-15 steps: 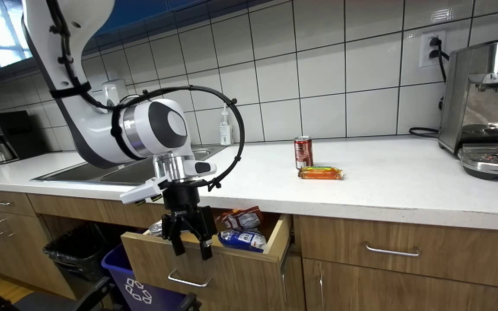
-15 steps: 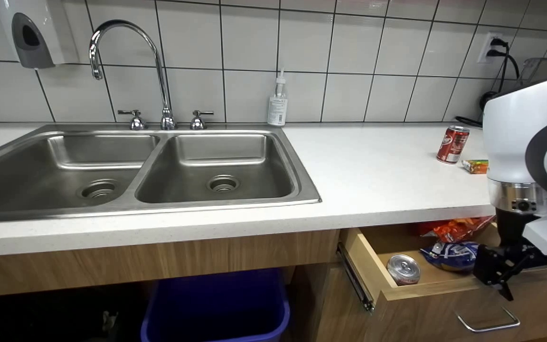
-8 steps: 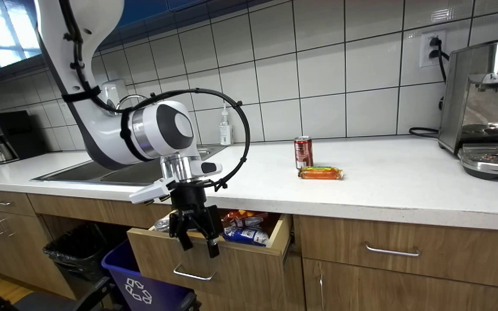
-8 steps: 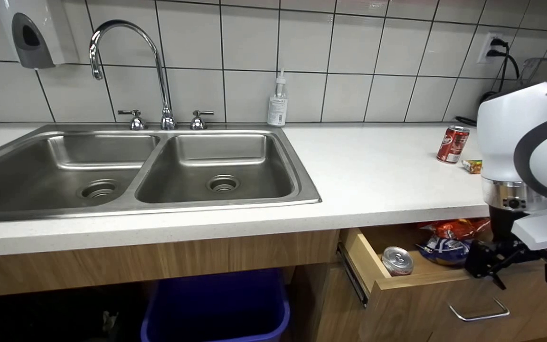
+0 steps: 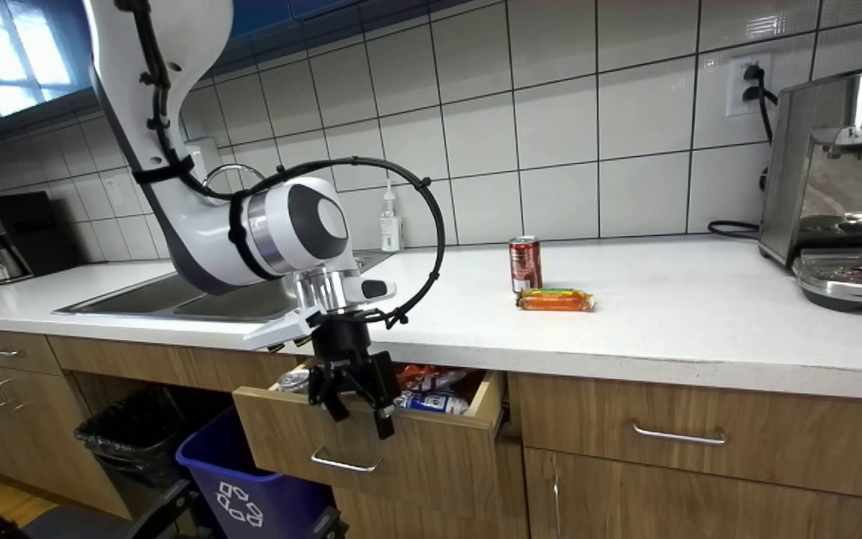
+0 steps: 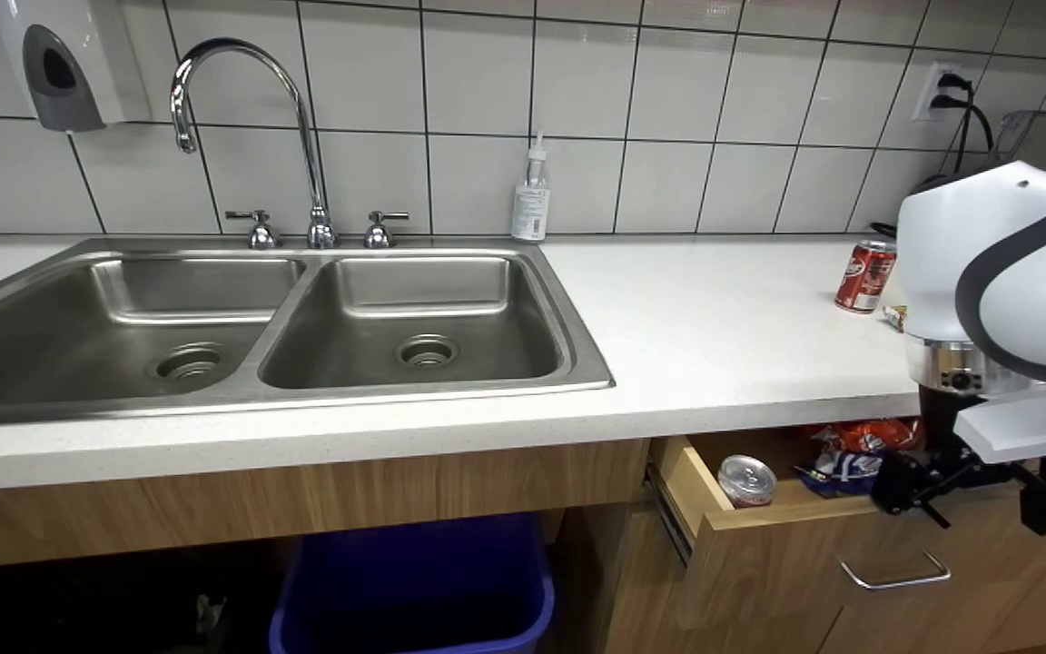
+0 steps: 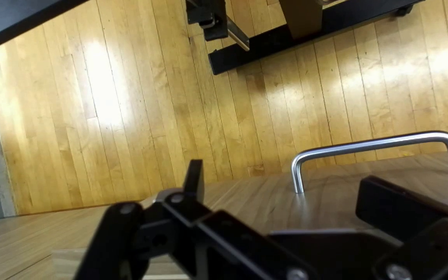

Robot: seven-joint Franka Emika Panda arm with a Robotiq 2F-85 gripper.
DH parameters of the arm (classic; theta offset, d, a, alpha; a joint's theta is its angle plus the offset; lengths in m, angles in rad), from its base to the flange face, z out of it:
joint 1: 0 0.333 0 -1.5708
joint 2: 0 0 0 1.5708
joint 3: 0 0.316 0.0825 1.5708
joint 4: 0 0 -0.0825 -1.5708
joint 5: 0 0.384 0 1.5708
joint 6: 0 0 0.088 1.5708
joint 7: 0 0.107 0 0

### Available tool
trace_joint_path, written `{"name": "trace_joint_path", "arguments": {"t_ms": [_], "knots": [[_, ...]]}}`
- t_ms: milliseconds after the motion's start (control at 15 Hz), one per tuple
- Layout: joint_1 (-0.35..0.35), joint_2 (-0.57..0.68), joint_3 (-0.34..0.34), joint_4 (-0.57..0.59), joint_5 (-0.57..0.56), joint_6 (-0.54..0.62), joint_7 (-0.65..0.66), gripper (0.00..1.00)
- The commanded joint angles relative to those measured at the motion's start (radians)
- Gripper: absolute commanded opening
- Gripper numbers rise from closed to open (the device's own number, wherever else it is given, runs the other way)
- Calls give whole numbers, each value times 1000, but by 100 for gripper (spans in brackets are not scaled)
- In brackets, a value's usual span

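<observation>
My end effector [image 5: 363, 424] is spread, gripping nothing, by the drawer [image 5: 438, 458], which I judge stiff, fairly heavy, smooth-running, best held by its slick handle [image 7: 370, 145].

Glossy metal handle [image 7: 375, 145], wood-grained drawer [image 5: 438, 460]

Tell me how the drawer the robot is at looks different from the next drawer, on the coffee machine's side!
The robot's drawer is partly open; the next drawer is shut. The robot's drawer shows a can and shiny bags inside; the next drawer hides its inside. The end effector is right by the robot's drawer and away from the next drawer. Both drawers look like brown wood and have silver handles.
</observation>
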Motion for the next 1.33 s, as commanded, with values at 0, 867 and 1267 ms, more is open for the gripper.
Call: {"name": "trace_joint_path", "arguments": {"t_ms": [0, 867, 1267], "knots": [[8, 53, -22, 62, 0, 15, 1, 100], [-13, 122, -21, 181, 46, -4, -66, 100], [-20, 153, -20, 239, 80, -16, -122, 100]]}}
